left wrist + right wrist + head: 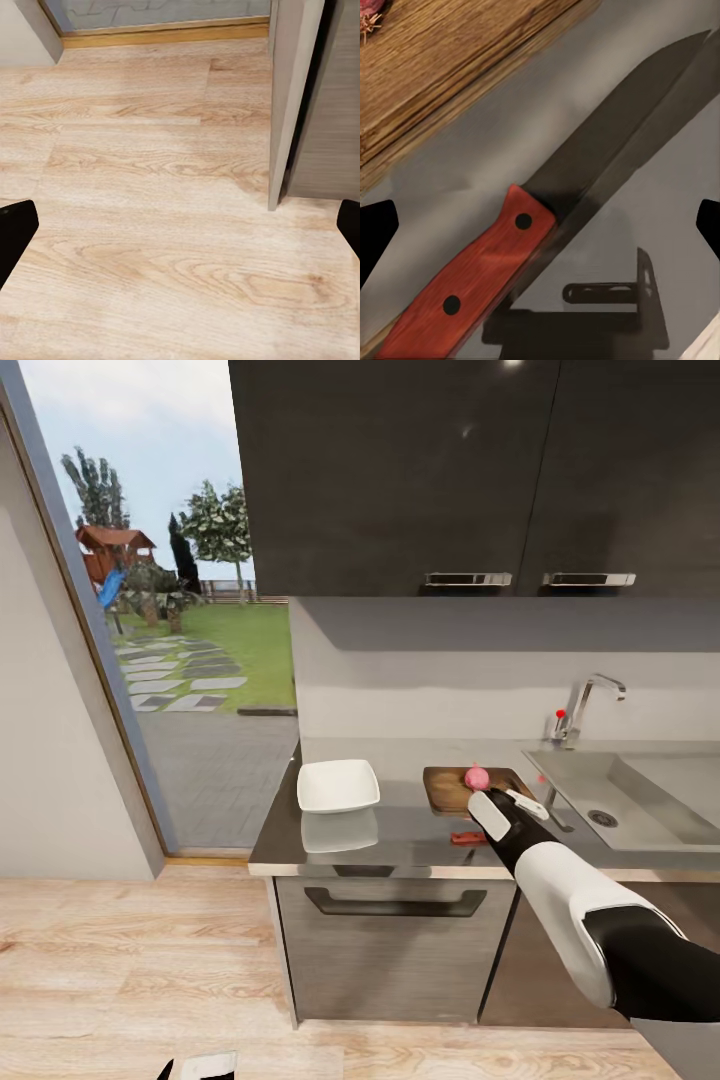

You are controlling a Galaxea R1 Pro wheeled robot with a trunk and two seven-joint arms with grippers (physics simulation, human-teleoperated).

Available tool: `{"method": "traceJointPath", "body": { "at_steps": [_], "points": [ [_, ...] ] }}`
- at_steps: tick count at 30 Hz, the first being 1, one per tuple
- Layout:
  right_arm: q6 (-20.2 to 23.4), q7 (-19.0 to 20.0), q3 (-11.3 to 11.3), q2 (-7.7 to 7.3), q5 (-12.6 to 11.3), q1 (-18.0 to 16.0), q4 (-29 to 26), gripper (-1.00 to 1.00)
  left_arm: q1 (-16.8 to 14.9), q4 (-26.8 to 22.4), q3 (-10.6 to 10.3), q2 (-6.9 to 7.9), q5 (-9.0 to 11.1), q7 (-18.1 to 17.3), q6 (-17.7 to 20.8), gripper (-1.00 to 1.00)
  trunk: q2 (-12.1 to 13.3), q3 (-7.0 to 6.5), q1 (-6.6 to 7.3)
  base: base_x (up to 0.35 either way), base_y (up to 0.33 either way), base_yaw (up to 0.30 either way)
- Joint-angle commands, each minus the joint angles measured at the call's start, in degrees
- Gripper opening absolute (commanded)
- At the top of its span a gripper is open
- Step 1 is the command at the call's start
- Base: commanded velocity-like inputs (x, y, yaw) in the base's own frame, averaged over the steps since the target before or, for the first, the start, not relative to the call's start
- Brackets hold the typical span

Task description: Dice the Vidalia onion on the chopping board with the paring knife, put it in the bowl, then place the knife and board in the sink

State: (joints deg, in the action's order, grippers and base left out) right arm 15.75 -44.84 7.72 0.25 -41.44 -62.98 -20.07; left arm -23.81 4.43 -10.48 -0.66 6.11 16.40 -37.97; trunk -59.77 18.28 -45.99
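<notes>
Hovering over the counter [400, 830], the right pincer [500, 800] hangs directly above the knife [510, 247], its two fingertips spread wide at either side of the wrist view and gripping nothing. Landmark is the board [450, 785]: the knife lies flat just off the board's near edge, on the robot's side, its red handle and dark blade running roughly alongside that edge. A grasp of the handle looks like the likely next move, so the fingers would need to close across that long axis. On the board sits the pinkish onion [477, 777], whole and uncut. To the board's left rests the bowl [338, 785]; to its right, the sink [640, 800]. Far from the board, the left pincer [195, 1068] hangs low over the wooden floor [150, 225], fingertips parted and empty, leaving the right arm much the nearer.
</notes>
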Motion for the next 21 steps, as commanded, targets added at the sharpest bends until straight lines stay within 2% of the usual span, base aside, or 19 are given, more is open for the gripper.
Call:
{"method": "traceJointPath", "body": {
  "at_steps": [1, 21],
  "points": [
    [0.5, -0.3, 0.5, -0.04, -0.2, 0.0, -0.1, 1.0, -0.1, 0.2, -0.5, -0.04, 0.6, 0.0, -0.4, 1.0, -0.1, 0.07, -0.01, 0.0, 0.0, 0.0],
    [0.2, -0.2, 0.5, 0.36, -0.3, 0.0, 1.2, 1.0, -0.1, 0.2, -0.5, -0.02, 0.6, 0.0, -0.4, 1.0, -0.1, 0.07, -0.01, -0.047, 0.02, 0.0]
  ]
}}
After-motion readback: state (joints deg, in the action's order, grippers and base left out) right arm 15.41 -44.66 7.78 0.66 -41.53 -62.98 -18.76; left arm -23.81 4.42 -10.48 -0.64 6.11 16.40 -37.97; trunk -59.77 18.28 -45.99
